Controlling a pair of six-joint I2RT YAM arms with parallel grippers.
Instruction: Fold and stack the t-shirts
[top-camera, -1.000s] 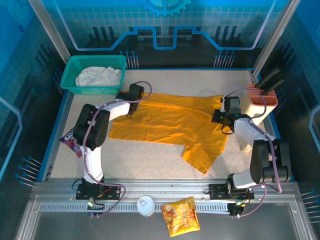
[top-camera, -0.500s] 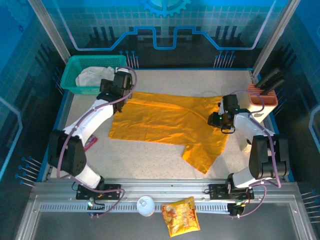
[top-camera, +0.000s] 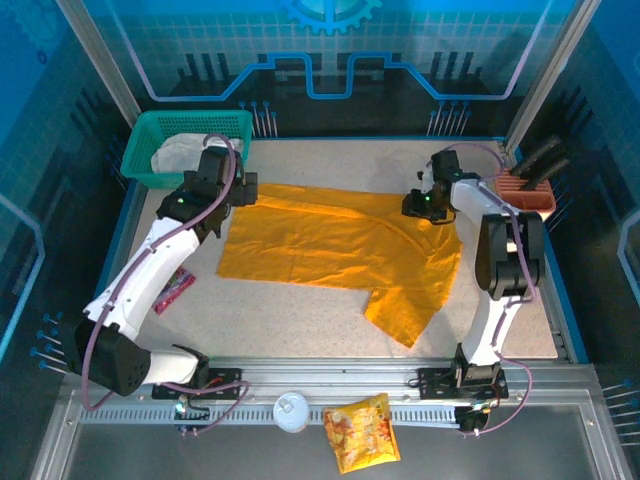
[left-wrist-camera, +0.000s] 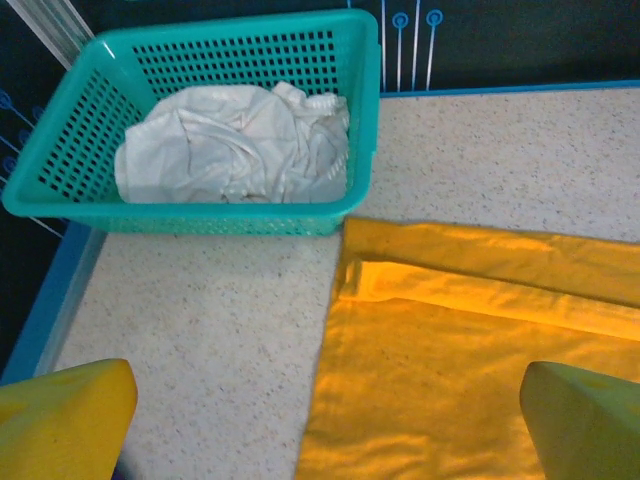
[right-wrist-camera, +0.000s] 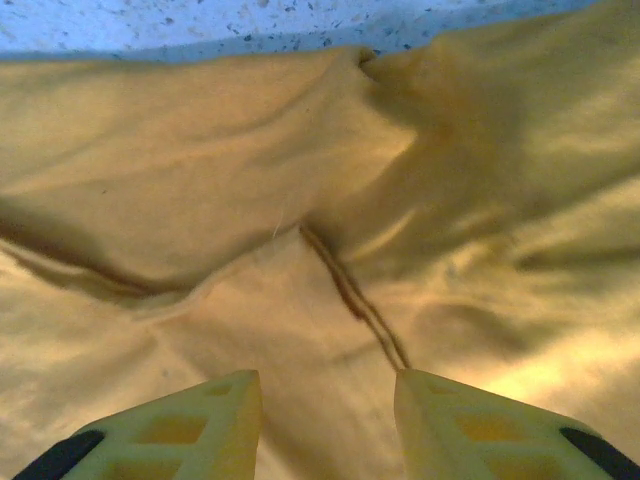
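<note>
Mustard shirt (top-camera: 330, 245) is spread out flat, its far-left corner just beside the front corner of the teal basket (top-camera: 190, 116). The edge nearest the basket is turned over in a narrow band. One sleeve juts out at the near side, well away from the basket. The end farthest from the basket is bunched and creased, possibly at the collar. Off-white shirt (top-camera: 185, 152) sits crumpled inside the basket, unfolded.

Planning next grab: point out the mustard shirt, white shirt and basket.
mustard shirt (top-camera: 330, 245), top view, mid-body
white shirt (left-wrist-camera: 230, 150), left wrist view, crumpled middle
basket (left-wrist-camera: 200, 212), left wrist view, near wall
</note>
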